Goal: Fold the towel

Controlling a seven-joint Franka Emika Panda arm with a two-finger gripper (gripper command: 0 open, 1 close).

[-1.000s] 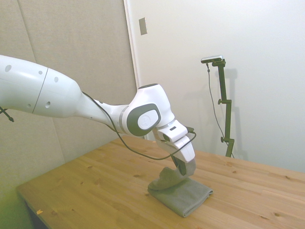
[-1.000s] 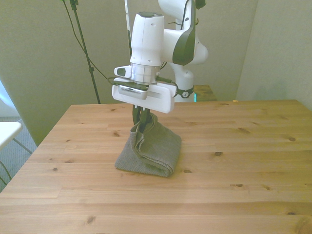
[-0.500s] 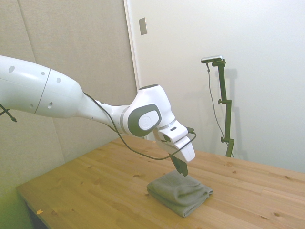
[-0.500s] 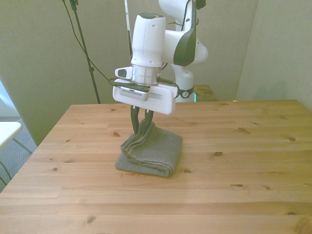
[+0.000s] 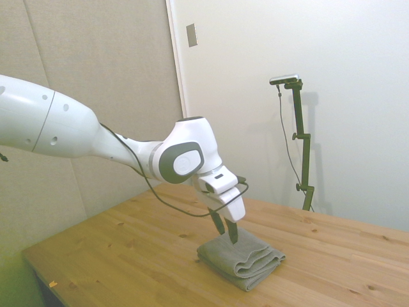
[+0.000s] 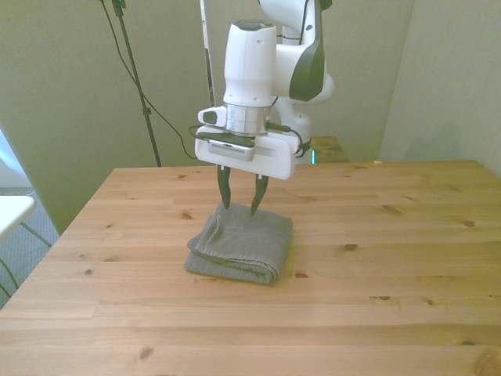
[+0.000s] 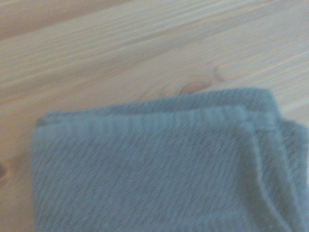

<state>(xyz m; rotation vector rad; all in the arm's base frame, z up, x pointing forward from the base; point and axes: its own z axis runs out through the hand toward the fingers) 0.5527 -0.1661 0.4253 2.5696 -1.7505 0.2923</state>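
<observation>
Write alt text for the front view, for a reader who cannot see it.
A white robot arm's open claw hovers just above the far edge of a grey towel, which lies folded in thick layers on a wooden table. The two dark fingers point down, apart, holding nothing.

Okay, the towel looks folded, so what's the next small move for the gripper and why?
Probably lift straight up and clear. The gripper is open, holding nothing, just above the towel, which lies folded in layers on the table.
</observation>
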